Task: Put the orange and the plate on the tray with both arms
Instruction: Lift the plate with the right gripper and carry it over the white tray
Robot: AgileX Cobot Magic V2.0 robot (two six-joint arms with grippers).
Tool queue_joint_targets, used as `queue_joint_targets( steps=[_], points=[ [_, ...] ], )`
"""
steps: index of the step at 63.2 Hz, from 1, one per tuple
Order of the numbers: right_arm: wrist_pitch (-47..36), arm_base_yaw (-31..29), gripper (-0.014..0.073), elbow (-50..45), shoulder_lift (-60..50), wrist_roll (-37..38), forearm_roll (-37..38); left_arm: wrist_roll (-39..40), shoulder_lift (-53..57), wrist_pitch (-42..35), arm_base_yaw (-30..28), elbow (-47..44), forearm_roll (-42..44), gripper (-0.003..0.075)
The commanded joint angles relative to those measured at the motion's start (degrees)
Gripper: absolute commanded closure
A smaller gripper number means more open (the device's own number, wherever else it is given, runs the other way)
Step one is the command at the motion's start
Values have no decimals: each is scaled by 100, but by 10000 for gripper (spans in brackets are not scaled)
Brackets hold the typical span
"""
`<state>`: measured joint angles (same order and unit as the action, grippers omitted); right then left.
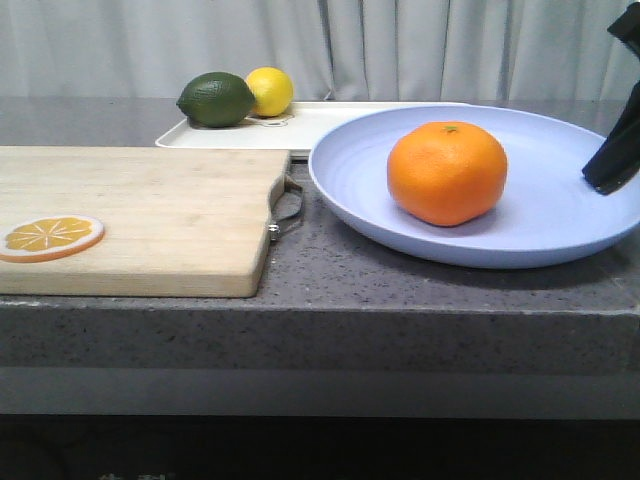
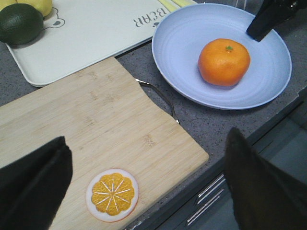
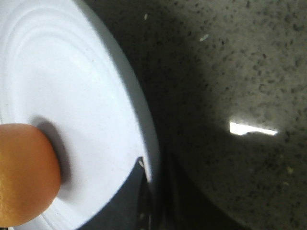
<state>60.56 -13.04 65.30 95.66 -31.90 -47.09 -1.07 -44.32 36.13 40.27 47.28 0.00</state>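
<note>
The orange [image 1: 447, 172] sits in the middle of the pale lavender-blue plate [image 1: 560, 215], which lies on the grey counter to the right of the white tray [image 1: 320, 125]. My right gripper [image 1: 610, 170] is at the plate's right rim. In the right wrist view the gripper [image 3: 153, 191] has one finger over the plate [image 3: 72, 86] and one under its rim, closed on it, with the orange [image 3: 24, 177] nearby. My left gripper [image 2: 147, 136] is open and empty above the cutting board's near end. The left wrist view also shows the orange [image 2: 224, 62], plate [image 2: 182, 52] and tray [image 2: 96, 33].
A wooden cutting board [image 1: 140, 200] with a metal handle lies left of the plate, an orange slice [image 1: 50, 237] near its front left. An avocado [image 1: 215, 99] and a lemon [image 1: 270, 90] sit at the tray's far left end. The counter's front edge [image 1: 320, 300] is close.
</note>
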Motion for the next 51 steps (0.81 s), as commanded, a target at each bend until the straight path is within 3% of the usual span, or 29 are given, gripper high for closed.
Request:
queue_joint_targets(
  steps=[1,25,51],
  points=[
    [192,-15,659,296,-268,189,-638,43,39,-444,-15,153,0,99],
    [52,223,652,1578,68,1275,-639,43,39,-444,-15,153,0,99],
    [-464,1007,652,4316,1752,2867,-524,43,39,-433,-15,153,0,99]
  ],
)
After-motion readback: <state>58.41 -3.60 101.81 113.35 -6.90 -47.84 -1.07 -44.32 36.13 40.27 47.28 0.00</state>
